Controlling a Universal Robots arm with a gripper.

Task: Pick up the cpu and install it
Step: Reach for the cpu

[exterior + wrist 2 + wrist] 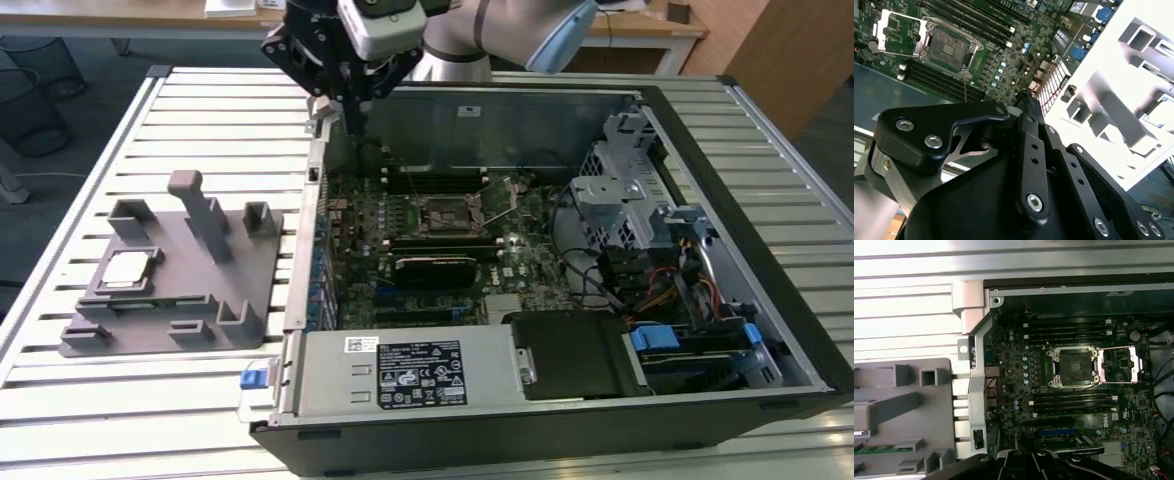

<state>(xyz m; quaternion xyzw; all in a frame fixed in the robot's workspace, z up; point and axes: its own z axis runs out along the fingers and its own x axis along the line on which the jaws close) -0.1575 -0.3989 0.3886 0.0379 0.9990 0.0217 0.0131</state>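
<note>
Exterior view.
- Tabletop (160,400): slatted metal, carrying a grey tray and an open case.
- Tray (200,320): on the exterior view's left, just beside the case (400,440).
- Cpu (127,270): silvery square lying flat in a tray recess, well apart from the gripper.
- Board (534,265): green, lying in the case floor. Its socket (447,212) is near the middle and holds no chip.
- Gripper (356,118): black, pointing down above the case's far corner on the tray side. The fingers are pressed together with nothing between them.

Second wrist view.
- Gripper (1027,96): dark linkages in the foreground, narrowing to a single closed tip.
- Socket (949,47): bare, with its plate (896,30) swung open beside it.
- Tray (1114,105): washed out in bright light.

First wrist view.
- Socket (1074,367): bare, with the plate (1121,365) lying open next to it.
- Tray (904,405): outside the case wall.
- Gripper (1026,460): black links, over the board's near part.
</note>
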